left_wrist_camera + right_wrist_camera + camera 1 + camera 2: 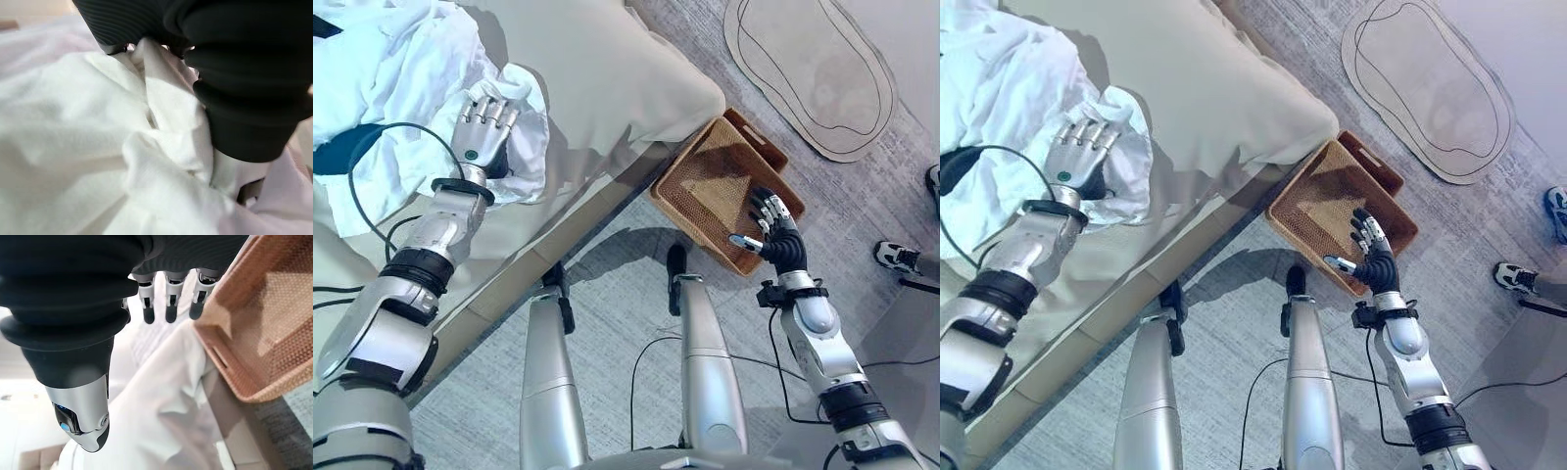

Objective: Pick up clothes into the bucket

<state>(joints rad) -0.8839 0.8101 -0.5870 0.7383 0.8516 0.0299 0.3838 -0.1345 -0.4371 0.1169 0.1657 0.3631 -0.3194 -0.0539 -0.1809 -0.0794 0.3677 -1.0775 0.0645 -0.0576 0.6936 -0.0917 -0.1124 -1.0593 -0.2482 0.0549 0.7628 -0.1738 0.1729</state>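
Observation:
A pile of white clothes (391, 69) lies on the bed at the upper left. My left hand (484, 122) rests on its near edge, fingers spread against a bunched fold of white cloth (166, 122), with the fingertips sunk in the fabric. A dark blue garment (342, 147) peeks out beside the pile. The woven brown basket (705, 181) stands on the floor by the bed's corner, with nothing in it. My right hand (771, 223) hovers open over the basket's near right rim (274, 323), its fingers (168, 303) straight and holding nothing.
A beige duvet (597, 69) covers the bed beyond the clothes. A second brown tray (759, 137) sits behind the basket. A pale oval rug (813, 69) lies on the grey carpet at the upper right. A person's shoe (898, 257) stands at the right edge.

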